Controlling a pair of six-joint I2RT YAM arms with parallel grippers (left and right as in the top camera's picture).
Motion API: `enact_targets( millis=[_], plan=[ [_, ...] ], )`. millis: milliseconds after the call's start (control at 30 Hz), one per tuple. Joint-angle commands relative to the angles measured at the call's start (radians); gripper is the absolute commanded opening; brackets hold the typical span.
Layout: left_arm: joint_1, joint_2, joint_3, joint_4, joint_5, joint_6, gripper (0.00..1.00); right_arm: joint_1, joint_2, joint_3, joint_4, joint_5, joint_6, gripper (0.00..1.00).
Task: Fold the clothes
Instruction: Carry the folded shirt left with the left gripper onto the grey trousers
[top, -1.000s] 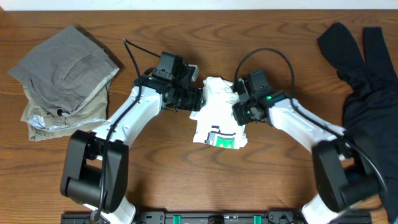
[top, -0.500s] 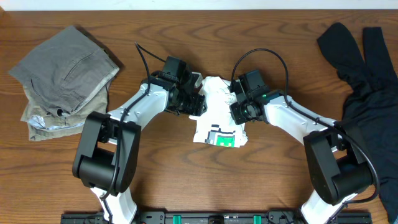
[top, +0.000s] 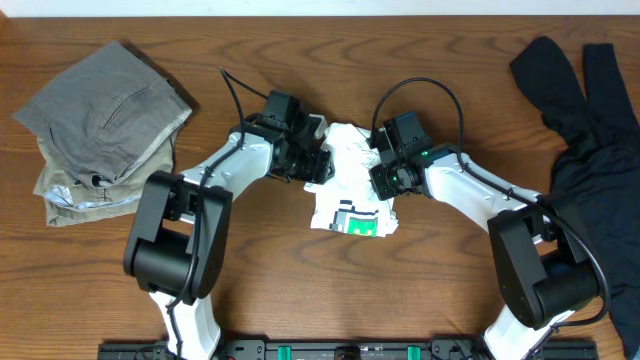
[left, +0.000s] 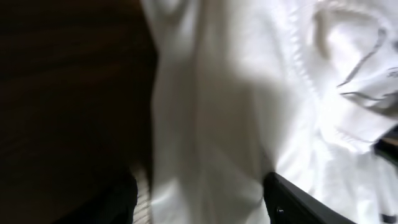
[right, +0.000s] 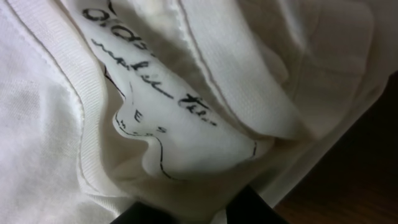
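- Wooden table (top: 300, 300): a white shirt (top: 350, 190) lies folded at centre, trousers (top: 100, 120) heaped far to its left, a black garment (top: 590, 120) far to its right.
- At the shirt's left edge, the left gripper (top: 318, 160) straddles cloth with jaws spread; the right gripper (top: 383, 175) pinches a fold by the neck label (right: 180, 118).
- The shirt looks already folded small; next, the left gripper would likely close on it and carry it left.
- Label script is illegible; the green-and-black print (top: 358, 222) is too small to read.

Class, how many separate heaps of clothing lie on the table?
3: a folded white T-shirt at centre, stacked grey and khaki trousers far left, a black garment far right. Layers may hide more.
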Motion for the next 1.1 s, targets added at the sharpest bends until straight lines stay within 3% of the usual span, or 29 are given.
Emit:
enact_targets(
  millis=[0, 167, 200, 233, 267, 300, 433, 533, 867, 1067],
  plan=[
    [-0.012, 0.079, -0.021, -0.013, 0.092, 0.015, 0.62, 0.003, 0.060, -0.027, -0.022, 0.062, 0.014, 0.27],
    [-0.037, 0.076, -0.021, 0.024, 0.209, 0.037, 0.46, 0.003, 0.060, -0.027, -0.023, 0.062, 0.014, 0.27],
    [-0.040, 0.076, -0.021, 0.032, 0.220, 0.038, 0.38, 0.003, 0.061, -0.027, -0.023, 0.062, 0.014, 0.27],
    [-0.042, 0.076, -0.021, 0.036, 0.220, 0.039, 0.20, 0.003, 0.061, -0.027, -0.024, 0.062, 0.014, 0.27],
    [-0.042, 0.075, -0.021, 0.038, 0.220, 0.041, 0.09, 0.003, 0.061, -0.027, -0.026, 0.062, 0.014, 0.27],
    [-0.039, 0.074, -0.020, 0.038, 0.220, 0.041, 0.06, 0.003, 0.060, -0.027, -0.027, 0.062, 0.014, 0.27],
    [-0.013, 0.053, -0.019, 0.037, 0.209, 0.040, 0.06, 0.000, 0.055, -0.026, -0.027, 0.063, 0.014, 0.22],
    [0.026, 0.000, -0.011, 0.013, 0.134, 0.036, 0.06, -0.010, 0.021, -0.018, -0.050, 0.063, 0.022, 0.24],
    [0.206, -0.174, 0.111, -0.159, -0.381, 0.087, 0.06, -0.063, -0.289, 0.056, -0.204, 0.063, 0.034, 0.39],
    [0.321, -0.177, 0.178, -0.133, -0.529, 0.196, 0.06, -0.063, -0.479, 0.056, -0.270, 0.078, 0.010, 0.41]
  ],
)
